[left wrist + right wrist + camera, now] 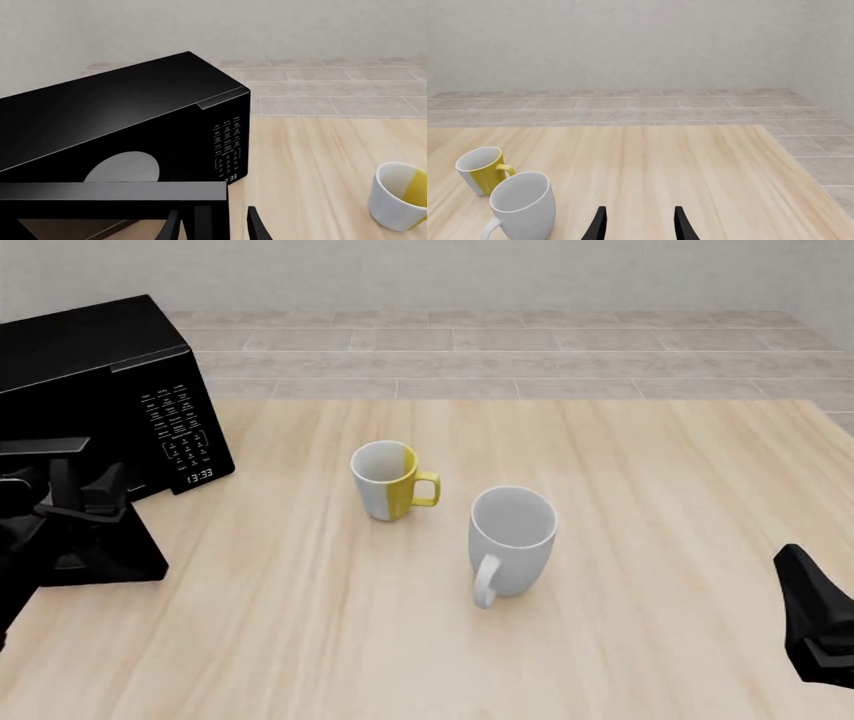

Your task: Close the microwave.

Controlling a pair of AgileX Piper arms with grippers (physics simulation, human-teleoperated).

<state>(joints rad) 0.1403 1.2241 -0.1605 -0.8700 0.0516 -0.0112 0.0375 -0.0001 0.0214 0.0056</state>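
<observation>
My left claw (213, 225), fingers spread and holding nothing, sits right at the free edge of the open door (113, 192); the microwave (127, 120) is just ahead. I should push flat, sweeping toward the keypad. My right claw (639, 224) hangs open, idle.

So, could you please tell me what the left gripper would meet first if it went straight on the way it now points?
Most likely the open black hinged door of the large glossy black microwave. The left gripper sits by the door's free edge with open jaws, though the depth is unclear.

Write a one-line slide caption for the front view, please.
Left pincer at the open door of the glossy black box microwave; two mugs stand mid-table.
</observation>
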